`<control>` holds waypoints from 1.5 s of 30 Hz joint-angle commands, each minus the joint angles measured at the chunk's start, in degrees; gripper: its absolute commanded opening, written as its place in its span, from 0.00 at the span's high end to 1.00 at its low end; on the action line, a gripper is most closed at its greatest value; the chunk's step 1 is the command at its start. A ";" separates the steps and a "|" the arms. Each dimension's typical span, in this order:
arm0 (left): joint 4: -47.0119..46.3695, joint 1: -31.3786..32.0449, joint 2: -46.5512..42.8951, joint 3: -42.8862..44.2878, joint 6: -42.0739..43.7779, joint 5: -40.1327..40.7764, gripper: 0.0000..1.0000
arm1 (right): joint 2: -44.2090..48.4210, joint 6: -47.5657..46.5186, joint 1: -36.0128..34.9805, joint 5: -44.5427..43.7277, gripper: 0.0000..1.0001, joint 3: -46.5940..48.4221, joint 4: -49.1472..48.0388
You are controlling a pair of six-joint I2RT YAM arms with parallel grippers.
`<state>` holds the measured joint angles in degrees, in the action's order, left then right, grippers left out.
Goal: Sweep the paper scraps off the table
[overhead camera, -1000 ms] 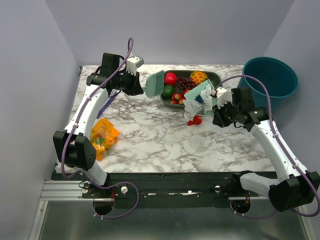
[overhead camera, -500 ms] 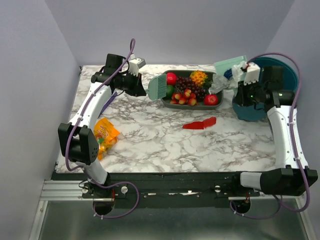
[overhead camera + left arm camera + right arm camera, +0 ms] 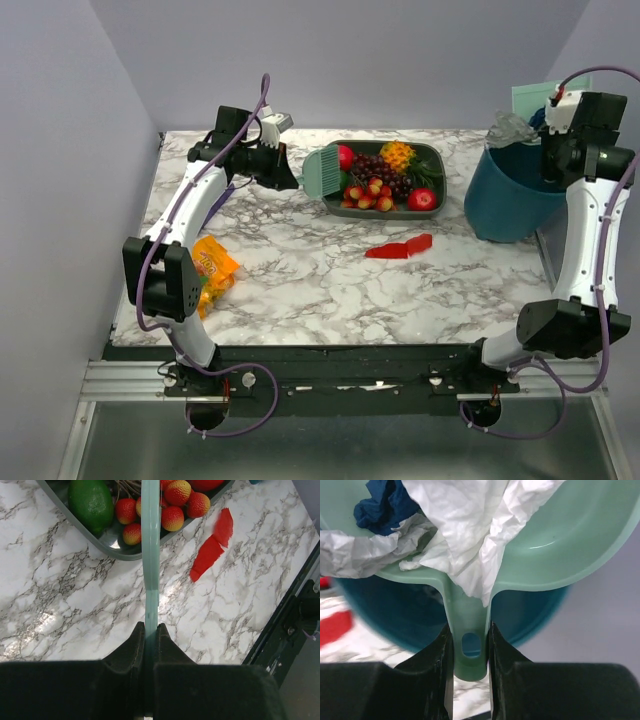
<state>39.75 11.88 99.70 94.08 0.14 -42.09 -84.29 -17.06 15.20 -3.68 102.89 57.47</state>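
Paper scraps (image 3: 460, 525) fill the mint-green plastic dustpan (image 3: 560, 540), which the right gripper (image 3: 468, 630) clamps by its handle over the round teal bin (image 3: 510, 200), seemingly for dumping, while the left gripper (image 3: 150, 630) pinches the mint-green brush (image 3: 150, 555).

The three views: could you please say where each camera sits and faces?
Top external: above, behind the arms, facing down at the table; both arms show.
Left wrist: down the brush toward the red scrap; left gripper shows.
Right wrist: along the dustpan over the bin; right gripper shows.
First two share the red scrap.
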 commanded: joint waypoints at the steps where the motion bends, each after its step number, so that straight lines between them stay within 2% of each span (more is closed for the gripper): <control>1: -3.00 0.25 1.02 2.07 -2.51 -3.88 1.00 | -3.24 -7.45 1.50 -16.17 0.99 4.42 0.71; 5: -4.06 0.34 1.81 2.68 -3.39 -4.76 1.00 | -4.48 -19.02 1.15 -24.76 1.00 4.60 -0.78; 7: -4.33 0.42 2.42 3.12 -3.57 -4.76 1.00 | -5.27 -21.86 0.01 -28.29 0.99 5.73 0.17; 9: -4.24 0.51 2.69 4.00 -3.66 -4.76 1.00 | -5.01 -28.97 -1.65 -34.78 1.00 4.43 -0.77; 10: -4.33 0.60 3.04 4.18 -3.57 -4.76 1.00 | -4.14 -32.74 -2.01 -37.51 0.99 -0.80 -6.27; 11: -4.33 0.60 3.13 4.53 -3.66 -4.85 1.00 | -2.47 -42.69 -2.37 -42.15 0.99 -4.42 -11.54; 12: -4.24 0.69 3.22 4.79 -3.66 -5.20 1.00 | 1.55 -48.54 -2.46 -43.67 1.00 -9.59 -18.38; 13: -4.15 0.78 3.48 4.97 -3.74 -5.37 1.00 | 3.94 -54.60 -2.46 -44.30 1.00 -14.08 -34.20; 14: -4.06 0.95 3.57 5.40 -3.75 -5.55 1.00 | 5.87 -65.45 -2.46 -43.87 0.99 -21.78 -41.32; 16: -3.54 1.21 4.01 5.85 -3.40 -5.64 1.00 | 8.61 -71.77 -2.46 -43.17 0.99 -25.45 -51.36; 17: -3.27 1.48 4.27 6.63 -3.39 -5.73 1.00 | 8.62 -72.67 -2.37 -43.34 1.00 -25.37 -51.49; 27: -0.55 2.62 5.33 10.33 -1.90 -5.55 1.00 | 8.35 -70.75 -2.37 -41.58 1.00 -23.53 -52.11; 29: 0.68 2.97 5.07 10.33 -0.50 -5.12 1.00 | 8.70 -65.34 -2.46 -39.40 1.00 -20.99 -48.53; 31: 1.38 3.32 4.45 9.63 1.26 -4.50 1.00 | 8.62 -60.31 -2.46 -37.81 1.00 -16.79 -40.91; 32: 1.47 3.59 4.36 9.28 1.87 -4.24 1.00 | 8.62 -60.72 -2.46 -38.41 1.00 -17.19 -40.69; 33: 1.56 3.76 4.19 8.75 2.14 -4.06 1.00 | 9.23 -62.99 -2.46 -38.85 1.00 -18.68 -41.29; 35: 2.09 4.20 4.10 8.75 2.58 -3.88 1.00 | 10.72 -68.95 -2.19 -38.08 0.99 -25.15 -49.88; 37: 2.44 4.64 4.10 8.84 3.02 -3.71 1.00 | 12.74 -69.25 -2.28 -36.49 0.99 -26.69 -52.89; 39: 2.53 5.08 3.92 9.01 3.55 -3.44 1.00 | 13.27 -64.09 -2.54 -34.21 0.99 -24.76 -50.37; 40: 2.62 5.17 3.92 8.93 3.81 -3.18 1.00 | 13.97 -60.76 -2.55 -32.28 1.00 -23.10 -44.79; 41: 2.53 5.35 3.84 8.84 3.99 -3.27 1.00 | 14.24 -50.89 -2.55 -26.43 0.99 -20.91 -40.38; 43: 2.44 5.61 4.01 8.57 3.99 -3.26 1.00 | 14.42 -41.69 -2.46 -18.94 0.99 -13.52 -26.01; 45: 2.70 5.87 4.18 8.66 4.25 -3.44 1.00 | 15.38 -32.98 -2.46 -3.76 0.99 -10.19 -18.23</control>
<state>42.15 17.15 104.79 102.72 2.66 -45.67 -72.03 -70.50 12.80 -31.14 84.12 20.95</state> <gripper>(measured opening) 0.097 0.313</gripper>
